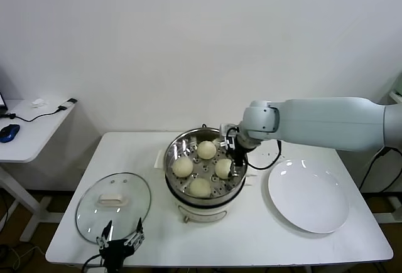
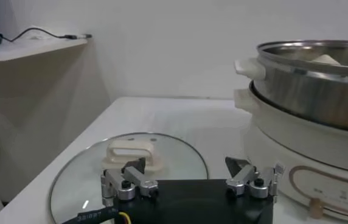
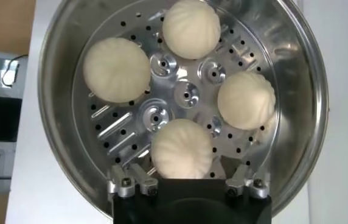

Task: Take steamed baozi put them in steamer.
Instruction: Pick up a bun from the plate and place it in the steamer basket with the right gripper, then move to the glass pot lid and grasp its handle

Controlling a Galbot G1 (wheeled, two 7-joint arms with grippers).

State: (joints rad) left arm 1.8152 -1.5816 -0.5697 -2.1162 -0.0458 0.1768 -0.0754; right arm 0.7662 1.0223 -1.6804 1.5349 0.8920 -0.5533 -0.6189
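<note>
Your right gripper (image 3: pixel 183 182) sits in the steamer (image 1: pixel 173 150), fingers spread around one baozi (image 3: pixel 181 148). Left gripper (image 1: pixel 119 241) parked open by the lid (image 1: pixel 113 205).

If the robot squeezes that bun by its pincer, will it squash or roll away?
The bun between the right pincer fingers looks puffy and smooth, so it would probably dent under a hard squeeze. It is round, so a nudge might roll it across the steamer tray. It seems light for its size.
</note>
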